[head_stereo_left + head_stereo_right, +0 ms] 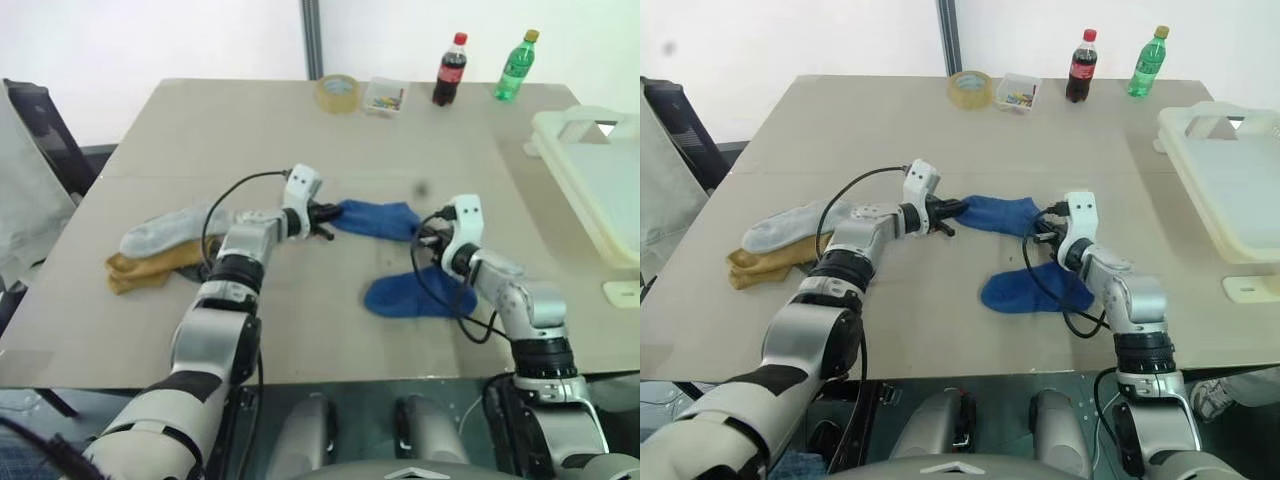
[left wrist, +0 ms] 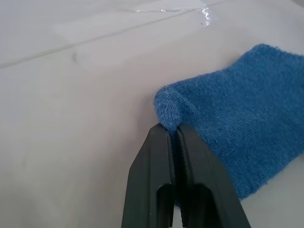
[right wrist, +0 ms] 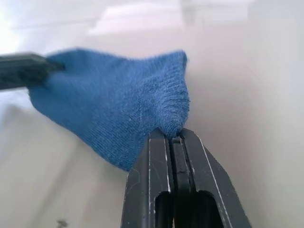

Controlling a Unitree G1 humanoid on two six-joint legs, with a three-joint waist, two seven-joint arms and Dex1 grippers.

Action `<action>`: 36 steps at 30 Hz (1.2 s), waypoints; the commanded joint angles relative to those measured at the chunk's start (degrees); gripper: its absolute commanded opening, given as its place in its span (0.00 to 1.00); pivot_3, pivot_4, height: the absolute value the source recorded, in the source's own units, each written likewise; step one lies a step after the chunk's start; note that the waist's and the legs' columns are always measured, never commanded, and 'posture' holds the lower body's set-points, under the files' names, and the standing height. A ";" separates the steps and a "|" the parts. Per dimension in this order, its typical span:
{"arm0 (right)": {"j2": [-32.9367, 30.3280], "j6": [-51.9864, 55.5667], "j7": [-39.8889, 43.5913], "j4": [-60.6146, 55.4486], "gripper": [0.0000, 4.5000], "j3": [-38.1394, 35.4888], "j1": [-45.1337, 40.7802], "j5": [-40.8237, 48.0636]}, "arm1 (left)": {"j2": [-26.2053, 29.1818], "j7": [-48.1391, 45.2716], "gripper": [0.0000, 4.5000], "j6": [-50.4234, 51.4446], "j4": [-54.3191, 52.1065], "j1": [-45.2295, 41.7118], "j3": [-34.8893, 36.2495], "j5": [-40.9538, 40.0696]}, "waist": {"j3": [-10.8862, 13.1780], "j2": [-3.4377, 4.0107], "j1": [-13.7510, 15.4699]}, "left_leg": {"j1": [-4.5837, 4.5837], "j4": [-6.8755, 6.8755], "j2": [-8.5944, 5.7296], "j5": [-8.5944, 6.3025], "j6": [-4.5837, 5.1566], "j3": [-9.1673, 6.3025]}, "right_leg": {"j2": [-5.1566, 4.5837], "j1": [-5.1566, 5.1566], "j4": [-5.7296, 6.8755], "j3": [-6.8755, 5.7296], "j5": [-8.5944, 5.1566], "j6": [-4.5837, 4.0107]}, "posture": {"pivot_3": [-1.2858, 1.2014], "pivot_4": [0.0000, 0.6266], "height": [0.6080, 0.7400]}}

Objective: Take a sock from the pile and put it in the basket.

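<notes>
Basket (image 1: 590,180) sits at the bench's (image 1: 250,130) right edge, right of both hands. Blue sock (image 1: 378,218) lies mid-bench, long axis left-right, left hand (image 1: 322,222) clamped on its left end, right hand (image 1: 428,236) clamped on its right end. Right hand is nearer the basket; open bench lies between. Second blue sock (image 1: 415,296) lies nearer; grey sock (image 1: 165,229) and yellow sock (image 1: 150,265) lie left.

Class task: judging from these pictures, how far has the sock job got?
Done: both tools, left and right, are shut on opposite ends of one blue sock. In hand: that sock, stretched between them. Left: carrying it to the basket, which holds no sock.
</notes>
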 commanded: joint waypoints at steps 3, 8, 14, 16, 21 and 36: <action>-4.52 10.29 -0.44 -19.15 0.00 -3.25 4.86 5.94 | -0.80 3.05 0.00 28.82 -39.92 12.38 8.25 -20.03 | 0.01 0.01 0.06 | -0.18 0.00 0.10 0.01 -0.02 -0.03 | -0.03 -0.14 0.03 0.01 0.00 0.00 | 0.52 0.24 1.00; -9.05 21.02 -0.52 -32.53 0.00 -8.64 11.73 12.89 | -4.38 12.11 0.00 44.17 -64.90 24.44 12.60 -31.70 | 0.03 0.05 0.31 | -0.22 -0.01 0.04 -0.01 -0.01 -0.09 | -0.10 -0.09 -0.18 -0.06 0.01 -0.01 | 0.52 0.24 1.00; -15.42 32.68 0.43 -40.70 0.00 -16.91 13.93 21.22 | -9.33 22.79 0.00 58.00 -79.83 33.75 11.60 -37.50 | 0.11 0.01 0.41 | 0.22 0.05 0.03 0.00 0.00 -0.14 | -0.15 0.39 -0.27 -0.08 -0.13 -0.23 | 0.52 0.24 1.00; -16.05 35.50 0.15 -42.10 0.00 -18.61 13.66 23.13 | -10.35 24.56 0.00 59.46 -81.71 35.18 11.13 -38.36 | 0.10 0.02 0.21 | 0.28 0.07 0.06 0.02 -0.03 -0.14 | -0.03 0.40 -0.24 -0.06 -0.14 -0.23 | 0.52 0.24 1.00; -17.13 41.75 -0.17 -45.49 0.00 -23.05 15.06 26.33 | -8.42 26.02 0.00 57.78 -82.34 37.30 8.07 -37.58 | 0.10 0.03 0.38 | 0.23 0.04 0.04 0.03 -0.05 -0.19 | 0.02 0.36 -0.22 -0.07 -0.15 -0.26 | 0.52 0.24 1.00; -17.85 38.28 -2.91 -43.33 0.00 -22.42 22.99 20.66 | 0.16 23.58 0.00 36.39 -76.05 41.72 -10.58 -25.94 | 0.09 0.05 1.75 | 0.05 -0.10 0.04 -0.01 -0.01 -0.13 | -0.07 0.32 -0.71 -0.05 -0.14 -0.29 | 0.52 0.24 1.00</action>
